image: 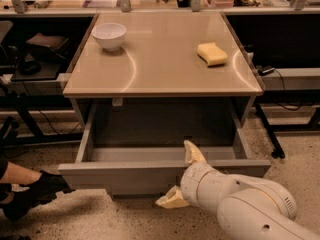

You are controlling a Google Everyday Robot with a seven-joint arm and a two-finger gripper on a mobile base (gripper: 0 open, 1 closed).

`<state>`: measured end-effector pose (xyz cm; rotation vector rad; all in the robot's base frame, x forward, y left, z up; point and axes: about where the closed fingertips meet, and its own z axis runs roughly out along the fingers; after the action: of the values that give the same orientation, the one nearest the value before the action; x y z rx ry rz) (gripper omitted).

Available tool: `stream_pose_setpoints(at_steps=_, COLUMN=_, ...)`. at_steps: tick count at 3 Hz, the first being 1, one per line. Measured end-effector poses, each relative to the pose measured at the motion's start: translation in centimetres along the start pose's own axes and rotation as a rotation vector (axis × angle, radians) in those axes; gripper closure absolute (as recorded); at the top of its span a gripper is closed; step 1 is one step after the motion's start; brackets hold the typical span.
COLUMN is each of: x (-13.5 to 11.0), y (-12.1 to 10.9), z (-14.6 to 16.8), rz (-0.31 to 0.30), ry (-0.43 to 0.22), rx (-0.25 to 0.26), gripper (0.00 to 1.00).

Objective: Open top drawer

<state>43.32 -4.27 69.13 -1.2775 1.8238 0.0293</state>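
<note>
The top drawer (115,177) of the tan-topped table (165,69) stands pulled far out toward me. Its grey front is low in the view and its shallow grey inside (150,131) looks bare. My gripper (181,176) is at the drawer front, right of centre. One pale finger (192,153) rises over the front's top edge. The other finger (170,199) points down and left below its bottom edge. The fingers are spread wide apart. My white arm (240,209) comes in from the lower right.
A white bowl (109,35) and a yellow sponge (212,53) lie on the table top. A person's leg and black shoe (35,189) lie on the floor at the left. Dark shelving with cables flanks the table on both sides.
</note>
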Motion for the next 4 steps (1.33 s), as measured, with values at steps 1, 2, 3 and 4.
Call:
stream_pose_setpoints(at_steps=1, x=1.5, y=-0.5, z=-0.2, rz=0.014, ry=0.068, rx=-0.026, gripper=0.0)
stream_pose_setpoints(at_steps=2, x=4.5, y=-1.3, z=1.4, rz=0.05, ry=0.108, rx=-0.076, gripper=0.0)
stream_pose_setpoints(at_steps=3, x=6.2, y=-1.0, z=2.6, rz=0.086, ry=0.115, rx=-0.108, gripper=0.0)
stream_pose_setpoints(at_steps=4, x=6.1, y=-1.0, z=2.6, rz=0.084, ry=0.114, rx=-0.107, gripper=0.0)
